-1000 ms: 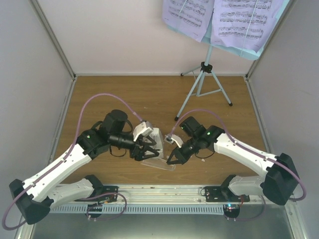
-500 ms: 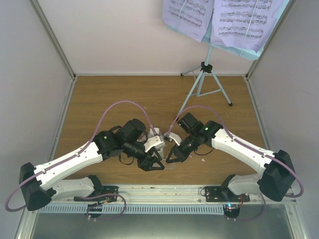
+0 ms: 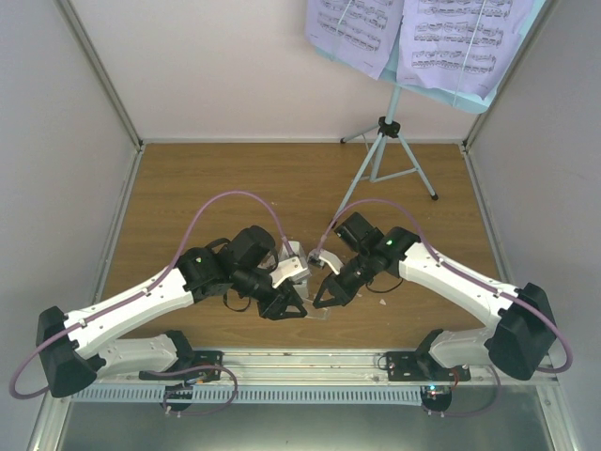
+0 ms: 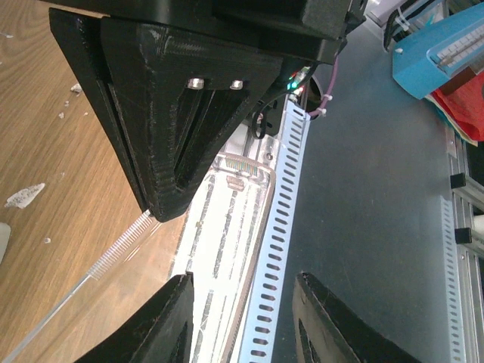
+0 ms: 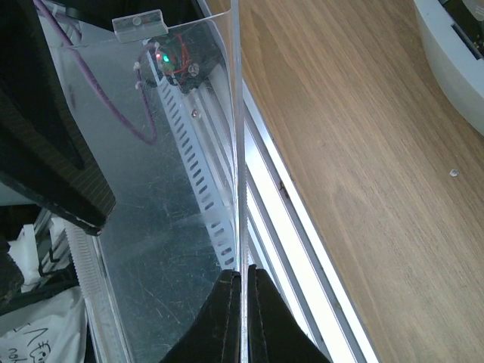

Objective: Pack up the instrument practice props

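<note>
Two grippers meet at a clear plastic case above the wooden table; the right gripper is pressed together, pinching the case's thin edge; the left gripper, just beside the case, has its jaws spread with nothing between them; the light-blue music stand stands well beyond the case, off to its right, holding the lavender sheet-music pages.

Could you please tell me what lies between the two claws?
A clear plastic case, seen best in the right wrist view; the right claw pinches its edge, and the left claw stands open nearby.
</note>
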Tool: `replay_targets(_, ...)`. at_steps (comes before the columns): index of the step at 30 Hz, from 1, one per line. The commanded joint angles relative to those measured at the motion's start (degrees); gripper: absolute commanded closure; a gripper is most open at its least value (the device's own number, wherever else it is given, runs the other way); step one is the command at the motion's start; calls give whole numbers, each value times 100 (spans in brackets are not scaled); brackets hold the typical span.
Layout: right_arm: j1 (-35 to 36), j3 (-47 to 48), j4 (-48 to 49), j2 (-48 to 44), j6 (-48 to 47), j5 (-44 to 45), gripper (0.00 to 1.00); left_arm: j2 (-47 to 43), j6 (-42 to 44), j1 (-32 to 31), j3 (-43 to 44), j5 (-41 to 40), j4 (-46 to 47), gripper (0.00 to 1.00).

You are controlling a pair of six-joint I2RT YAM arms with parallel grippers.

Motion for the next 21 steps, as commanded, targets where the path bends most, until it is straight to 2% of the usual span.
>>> replay_targets(1,53,225,-160,-5,-83,-49,100,-18,11,-45,22,-81,-60,61)
replay_targets(6,53,288,-193,-40,-71,-54,99,-18,33,-45,47,-143,-153,58)
replay_targets(15,53,269,-212,-39,-89,-43,100,-70,66,-45,66,-106,-167,74)
replay_targets(21,53,258,-225,-10,-88,37,100,-86,142,-44,15,174,-144,73)
